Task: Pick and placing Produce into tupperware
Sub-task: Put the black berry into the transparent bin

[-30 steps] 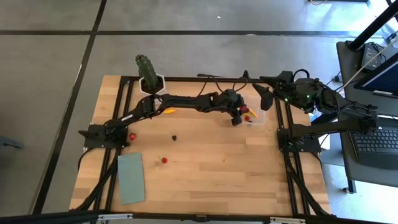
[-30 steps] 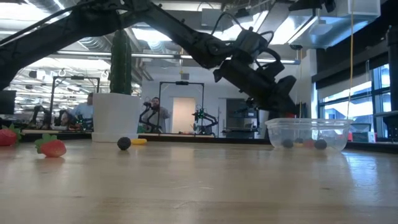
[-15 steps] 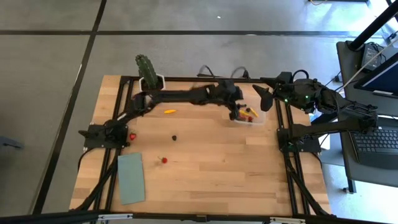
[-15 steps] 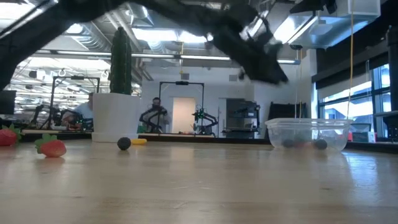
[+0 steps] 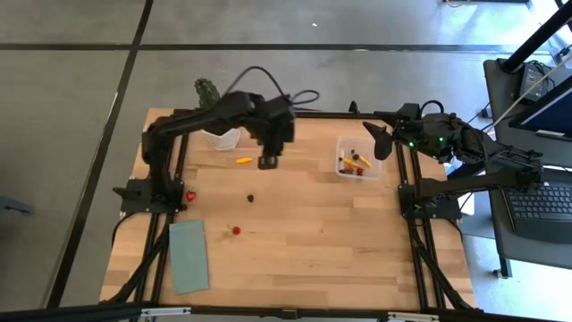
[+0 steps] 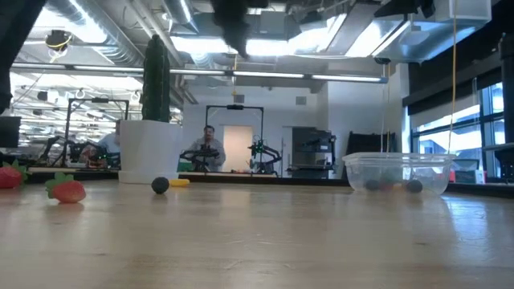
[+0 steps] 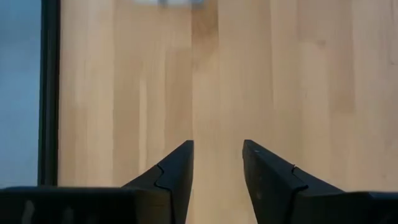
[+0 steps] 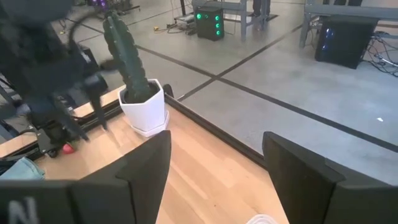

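The left gripper [image 7: 217, 165] is held above bare wood, its two dark fingers [image 7: 177, 174] set a narrow gap apart, with nothing between them and nothing touched. In the high view the same gripper [image 5: 267, 162] is seen hanging over the table [image 5: 313, 259], just beside a yellow-orange piece [image 5: 243, 161] of produce. Below it, nearer the front edge, a dark berry [image 5: 251, 198] and a red strawberry piece [image 5: 236, 230] are found lying loose, and another red piece [image 5: 189, 196] is seen by the arm's base.

The right gripper [image 5: 377, 143] is parked at the table's right edge, its fingers [image 8: 298, 180] spread wide and empty.

The tupperware [image 5: 357, 158], a clear lidless tub, is placed well to the right of the left gripper and just beside the right one. Several red, dark and yellow pieces [image 5: 356, 162] are seen inside it. A cactus in a white pot [image 5: 214, 121] is set behind the left gripper.
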